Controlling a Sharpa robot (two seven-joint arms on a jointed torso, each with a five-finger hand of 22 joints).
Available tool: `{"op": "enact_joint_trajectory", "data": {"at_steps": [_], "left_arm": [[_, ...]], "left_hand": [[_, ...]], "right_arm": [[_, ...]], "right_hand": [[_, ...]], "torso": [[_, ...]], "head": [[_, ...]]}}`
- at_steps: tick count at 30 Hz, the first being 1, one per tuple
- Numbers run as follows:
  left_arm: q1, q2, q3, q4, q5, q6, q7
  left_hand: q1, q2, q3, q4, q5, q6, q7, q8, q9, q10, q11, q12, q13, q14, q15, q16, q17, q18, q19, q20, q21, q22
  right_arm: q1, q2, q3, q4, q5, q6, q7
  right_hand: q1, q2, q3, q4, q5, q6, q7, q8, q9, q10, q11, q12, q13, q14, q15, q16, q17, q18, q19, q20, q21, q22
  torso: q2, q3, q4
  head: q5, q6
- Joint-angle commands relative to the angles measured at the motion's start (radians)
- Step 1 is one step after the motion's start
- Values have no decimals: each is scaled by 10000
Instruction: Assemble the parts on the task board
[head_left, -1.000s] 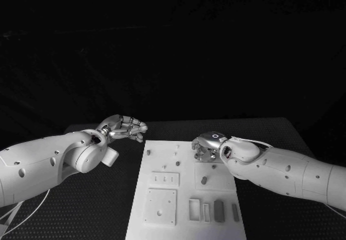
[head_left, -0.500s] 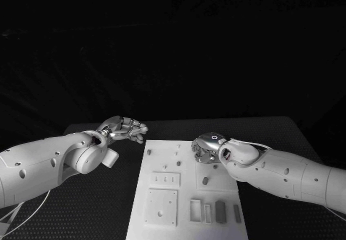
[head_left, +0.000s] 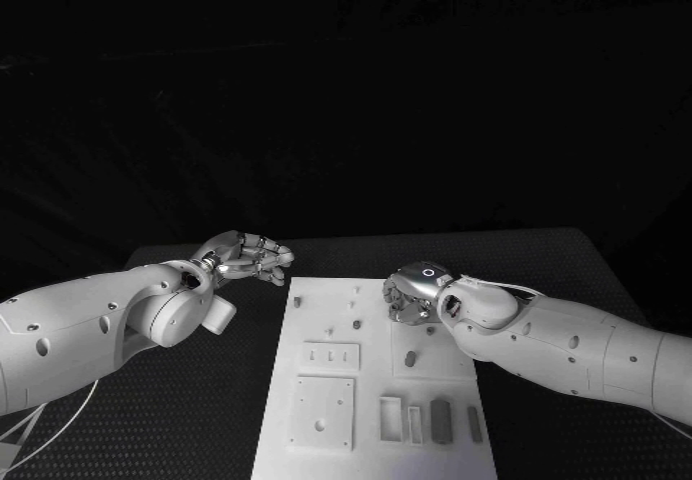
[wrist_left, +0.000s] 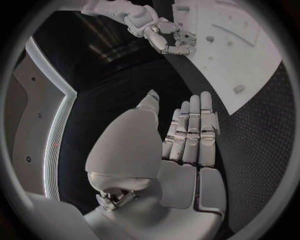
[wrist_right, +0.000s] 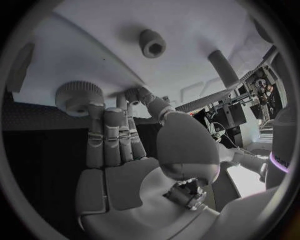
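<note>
The white task board (head_left: 325, 415) lies in the middle of the table, also seen in the left wrist view (wrist_left: 256, 50). Small pegs (head_left: 353, 326) stand on its far half, and dark slot pieces (head_left: 437, 421) sit near its front edge. My right hand (head_left: 411, 298) is down on the board's far right part. Its fingertips (wrist_right: 97, 107) touch a round knurled part (wrist_right: 78, 96) at the board's edge, and I cannot tell whether they grip it. A socket-head piece (wrist_right: 152, 48) and a round peg (wrist_right: 223, 67) stand beyond. My left hand (head_left: 245, 256) hovers off the board's far left corner, fingers partly curled and holding nothing.
Black textured table (head_left: 188, 420) surrounds the board on both sides. Square recessed plates (head_left: 320, 410) occupy the board's near left. My right hand (wrist_left: 165, 35) appears over the board in the left wrist view, and a small part (wrist_left: 239, 89) lies by the board's edge there.
The right hand and forearm have shifted slightly over the far right of the board. The left hand has stayed put.
</note>
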Motion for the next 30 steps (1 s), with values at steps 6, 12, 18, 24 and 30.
{"op": "enact_joint_trajectory", "data": {"at_steps": [6, 12, 18, 24, 30], "left_arm": [[2, -18, 4, -7, 34, 126, 38], [1, -22, 4, -9, 38, 152, 22], [1, -31, 3, -14, 41, 142, 16], [1, -39, 3, -18, 47, 153, 6], [1, -48, 3, -20, 52, 160, -3]], "left_hand": [[-98, 31, 59, -14, 2, -40, 260, -59, -1, 10, 30, -60, 2, 74, -4, -70, 17, 75, -6, -39, -33, -6], [-108, 27, 57, -13, 2, -43, 261, -65, -1, 4, 30, -71, 1, 73, -3, -77, 25, 73, -7, -39, -37, -6], [-114, 23, 57, -16, 1, -48, 261, -71, -2, -7, 28, -86, 0, 72, -3, -85, 35, 72, -8, -40, -41, -6], [-115, 21, 59, -16, 1, -49, 260, -73, -1, -11, 27, -94, -1, 71, -3, -90, 41, 72, -8, -40, -44, -5], [-116, 19, 59, -17, 0, -51, 258, -75, -1, -16, 25, -101, -2, 71, -3, -93, 45, 72, -8, -40, -46, -5]], "right_arm": [[-113, -73, -96, 2, -304, 687, -198], [-113, -129, -97, 54, -309, 754, -210], [-113, -181, -98, 116, -309, 738, -216], [-113, -248, -98, 215, -310, 797, -230], [-112, -297, -97, 237, -331, 796, -248]], "right_hand": [[219, -145, -32, -28, -18, -78, 133, -212, -77, -469, 204, -455, -169, -133, 144, 46, -56, 644, -113, -4, -103, 102], [330, -231, -27, -33, -20, -322, 257, -386, -164, -606, 290, -624, -250, -191, 232, 75, -75, 644, -151, 25, -128, 107], [349, -288, -48, -32, -20, -402, 283, -444, -197, -601, 297, -663, -271, -207, 239, 94, -83, 644, -155, 38, -131, 111], [366, -309, -51, -31, -20, -421, 297, -462, -210, -635, 312, -712, -295, -229, 252, 100, -94, 644, -158, 45, -138, 110], [456, -250, -8, -35, -20, -312, 272, -409, -193, -617, 316, -741, -311, -241, 257, 115, -105, 644, -158, 45, -144, 110]], "torso": [[49, 21, 8], [78, 34, 6], [99, 39, 14], [118, 51, 16], [128, 52, 15]], "head": [[-17, -10], [-23, 15], [-27, 26], [-30, 38], [-39, 55]]}}
